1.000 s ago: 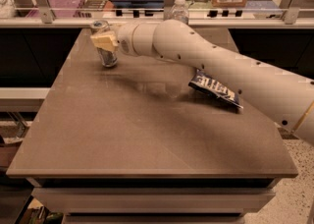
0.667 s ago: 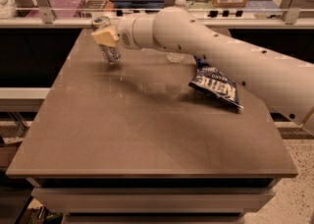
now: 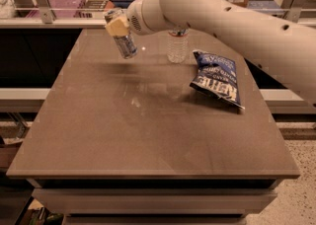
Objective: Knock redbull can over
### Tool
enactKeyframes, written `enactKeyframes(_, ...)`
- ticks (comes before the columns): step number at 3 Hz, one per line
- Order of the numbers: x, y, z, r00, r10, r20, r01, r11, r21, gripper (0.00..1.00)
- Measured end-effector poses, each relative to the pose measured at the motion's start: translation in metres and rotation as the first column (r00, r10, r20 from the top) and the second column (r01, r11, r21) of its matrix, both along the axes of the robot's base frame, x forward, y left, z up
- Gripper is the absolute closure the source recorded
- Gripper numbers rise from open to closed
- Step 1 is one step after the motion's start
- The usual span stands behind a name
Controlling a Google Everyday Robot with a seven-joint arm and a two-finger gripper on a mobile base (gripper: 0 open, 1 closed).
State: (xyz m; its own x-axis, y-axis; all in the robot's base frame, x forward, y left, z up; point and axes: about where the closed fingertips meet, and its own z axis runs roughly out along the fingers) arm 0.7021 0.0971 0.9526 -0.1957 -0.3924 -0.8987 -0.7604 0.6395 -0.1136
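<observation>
The redbull can [image 3: 126, 46] is a slim silver can with bluish markings near the table's far left part. It is tilted, its top leaning left and away, its base clear of the tabletop [image 3: 148, 135]. My gripper [image 3: 117, 24] is at the can's upper part, and its tan finger pad [image 3: 118, 26] lies across the can, shut on it. The white arm [image 3: 222, 17] reaches in from the right, over the back of the table.
A clear plastic water bottle [image 3: 177, 46] stands upright just right of the can, partly behind my arm. A blue chip bag [image 3: 217, 78] lies at the right. Shelves with bins [image 3: 59, 2] run behind the table.
The can stood upright under my gripper before; now it is tilted. The arm has moved higher, and the water bottle has come into sight from behind the arm.
</observation>
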Motion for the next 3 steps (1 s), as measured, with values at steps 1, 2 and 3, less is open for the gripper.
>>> enactKeyframes(1,-0.008,-0.018,0.003,0.9974,-0.048,-0.053,0.044,0.997,-0.07,1.0)
enactKeyframes(2,-0.022,-0.028,-0.001,0.9884,-0.088,-0.123,0.072,0.989,-0.132,1.0)
enactKeyframes(3,-0.033,-0.031,-0.011,0.9741,-0.114,-0.195,0.075,0.978,-0.196,1.0)
